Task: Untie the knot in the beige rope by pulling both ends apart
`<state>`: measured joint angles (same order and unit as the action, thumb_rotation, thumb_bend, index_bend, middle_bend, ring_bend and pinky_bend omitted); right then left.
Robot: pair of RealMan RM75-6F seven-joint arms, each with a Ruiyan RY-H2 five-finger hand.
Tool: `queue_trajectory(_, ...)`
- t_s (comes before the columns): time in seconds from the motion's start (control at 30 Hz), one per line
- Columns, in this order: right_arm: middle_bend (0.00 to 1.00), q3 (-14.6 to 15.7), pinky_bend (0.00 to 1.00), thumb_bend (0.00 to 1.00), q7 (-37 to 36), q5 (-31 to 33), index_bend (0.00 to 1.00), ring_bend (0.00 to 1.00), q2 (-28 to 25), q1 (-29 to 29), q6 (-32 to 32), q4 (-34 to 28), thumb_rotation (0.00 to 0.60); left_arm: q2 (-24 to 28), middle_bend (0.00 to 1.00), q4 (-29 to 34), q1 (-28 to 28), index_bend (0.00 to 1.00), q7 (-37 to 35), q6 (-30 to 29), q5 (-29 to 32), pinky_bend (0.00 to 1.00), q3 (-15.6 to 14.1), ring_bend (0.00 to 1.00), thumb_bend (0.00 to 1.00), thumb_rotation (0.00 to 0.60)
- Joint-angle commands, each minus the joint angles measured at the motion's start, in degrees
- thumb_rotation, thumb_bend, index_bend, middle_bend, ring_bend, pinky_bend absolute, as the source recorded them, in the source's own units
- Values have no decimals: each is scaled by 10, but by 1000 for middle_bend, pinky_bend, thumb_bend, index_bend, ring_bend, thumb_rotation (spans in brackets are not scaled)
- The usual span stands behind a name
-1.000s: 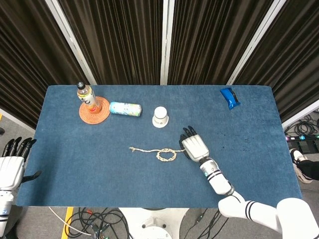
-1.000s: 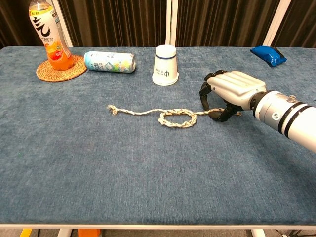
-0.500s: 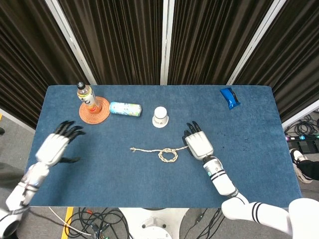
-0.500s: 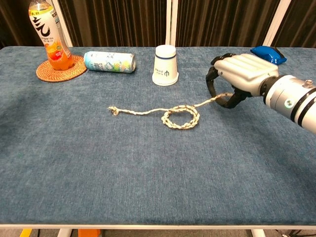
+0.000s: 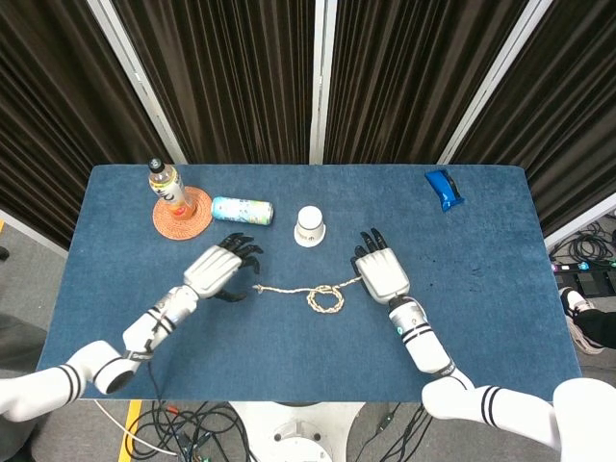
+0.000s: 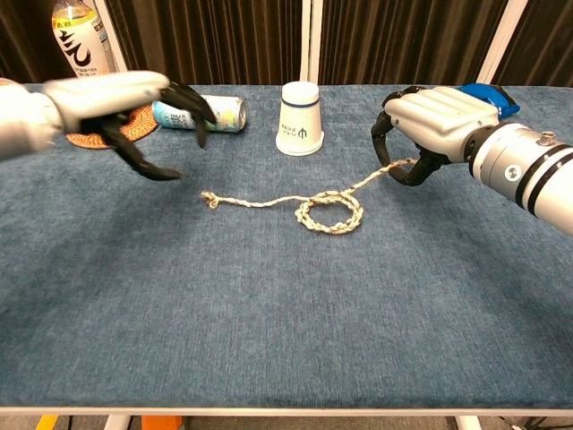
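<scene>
Right arm reaching in from lower right, forearm angled up-left, right robot hand (image 5: 380, 271) palm down over the tabletop (image 5: 481, 318), fingers curled under. Left arm coming in from lower left, left robot hand (image 5: 219, 269) raised just above the cloth, palm down, fingers spread and pointing toward the rope's free end.

Beige rope (image 5: 306, 290) lying mid-tabletop, running left-right: frayed left end (image 6: 209, 199) flat on the cloth, loose knot loop (image 6: 330, 212) approx in the middle, right end rising off the surface up into the right robot hand. In chest view, right robot hand (image 6: 431, 121) clenched on that right rope end, strand pinched betw thumb and curled fingers, lifted clear of the cloth. Left robot hand (image 6: 121, 103) open, holding nothing, dark fingertips apart; hovering near the rope's left end but not touching it, blurred in chest view.

Behind: white paper cup (image 5: 309, 226) upside down, just beyond the knot; can (image 5: 242, 210) on its side; orange drink bottle (image 5: 166, 186) upright on a woven coaster (image 5: 183, 214) at far left; blue object (image 5: 444, 189) at far right corner
</scene>
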<state>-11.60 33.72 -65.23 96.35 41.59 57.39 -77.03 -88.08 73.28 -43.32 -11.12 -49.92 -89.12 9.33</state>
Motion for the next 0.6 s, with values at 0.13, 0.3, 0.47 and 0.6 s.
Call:
queue_trajectory(0.13,322,4,45,395,-3,2,626,61,-2,0,0,2,600,-38,184,-9,-24,444,49,19,29,33,1,79,241,600)
queue_trajectory(0.3,322,7,39,398,-8,3,626,61,-1,1,0,5,600,-71,184,-29,-41,455,89,43,65,33,5,79,276,600)
queue_trajectory(0.47,322,9,35,407,-12,3,626,61,0,3,-2,9,600,-100,184,-48,-53,463,119,58,102,33,13,79,334,600)
queue_trajectory(0.6,322,10,34,414,-16,3,625,61,1,5,-4,13,600,-115,184,-61,-63,475,144,66,119,33,13,79,352,600)
